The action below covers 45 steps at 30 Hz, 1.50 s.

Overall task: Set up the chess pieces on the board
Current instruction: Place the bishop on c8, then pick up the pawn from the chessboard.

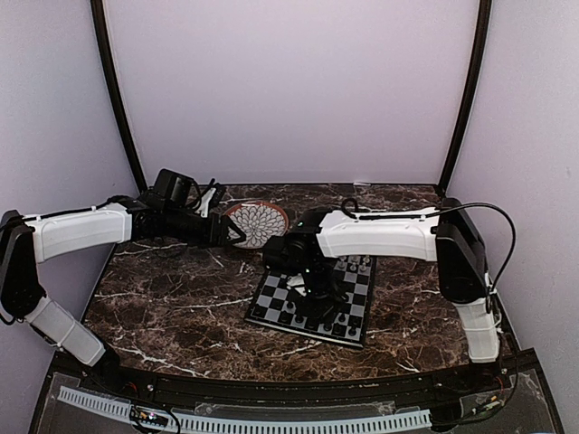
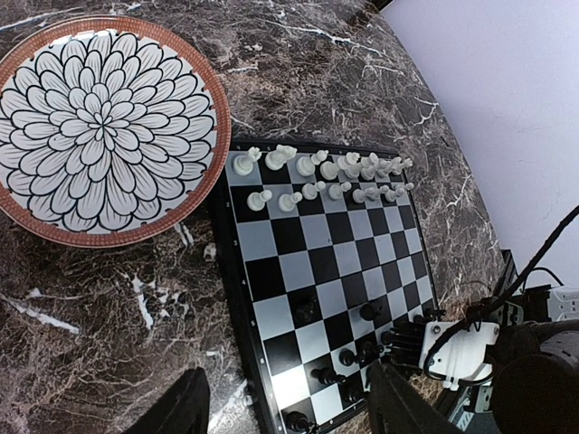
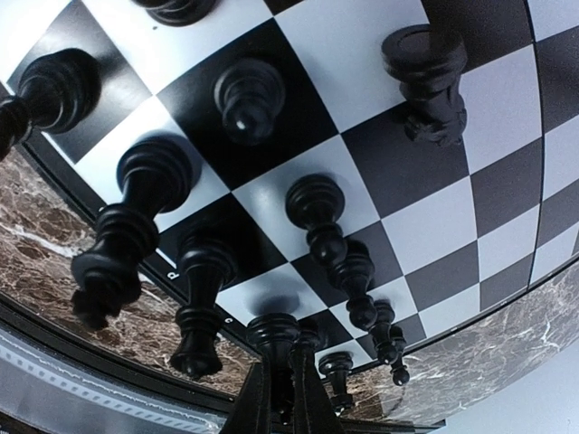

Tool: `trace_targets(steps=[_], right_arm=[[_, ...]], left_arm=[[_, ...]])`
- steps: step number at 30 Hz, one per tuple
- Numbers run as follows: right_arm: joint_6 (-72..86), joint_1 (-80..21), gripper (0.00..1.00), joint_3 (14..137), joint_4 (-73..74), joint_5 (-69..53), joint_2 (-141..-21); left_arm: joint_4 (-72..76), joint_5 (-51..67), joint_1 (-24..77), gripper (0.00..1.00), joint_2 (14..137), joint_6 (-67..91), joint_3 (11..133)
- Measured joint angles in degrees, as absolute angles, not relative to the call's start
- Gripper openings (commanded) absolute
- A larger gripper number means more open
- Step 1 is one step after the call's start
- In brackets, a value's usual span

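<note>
We see white pieces (image 2: 326,176) ranked on the board (image 2: 317,271); black pieces (image 3: 244,95) are only partly arranged. Right end effector (image 3: 280,393) pinches one black piece (image 3: 271,333); left end effector (image 2: 289,402) gapes empty over the desk (image 2: 136,298).

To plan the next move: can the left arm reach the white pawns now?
Probably yes: the left claw hangs open by the plate, and the right arm sits over the black pieces, away from the white pawns.

From above the right arm (image 1: 371,235) pretty much covers the middle of the board (image 1: 271,292), and the chess pieces (image 1: 286,318) along its near edge are way too tiny to tell apart.
</note>
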<state>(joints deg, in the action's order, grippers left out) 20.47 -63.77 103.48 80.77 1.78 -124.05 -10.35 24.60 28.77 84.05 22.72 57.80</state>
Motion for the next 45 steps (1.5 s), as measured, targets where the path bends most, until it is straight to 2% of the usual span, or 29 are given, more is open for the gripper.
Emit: trace_targets(steps=[11,22,32,39,45], right_arm=[[19.94,-63.77,0.12,103.5,80.64,2.79,-125.03],[18.92,-63.77,0.13,104.14,79.37,2.61,-125.16],[18.44,-63.75,0.27,104.66,79.57,2.59,-125.25],[18.26,-62.72,0.27,107.02,80.07,1.21,-124.49],[18.39,-59.7,0.25,104.68,76.2,-0.47,-115.9]], left_arm=[[-10.33,24.67,28.77,0.62,84.05,22.79,57.69],[-10.31,25.15,28.77,0.62,84.58,22.96,57.69],[-10.24,26.0,28.77,0.62,85.84,22.94,57.69],[-10.31,27.33,28.77,0.61,86.19,21.5,57.71],[-8.8,32.12,28.77,0.59,86.17,13.69,57.67]])
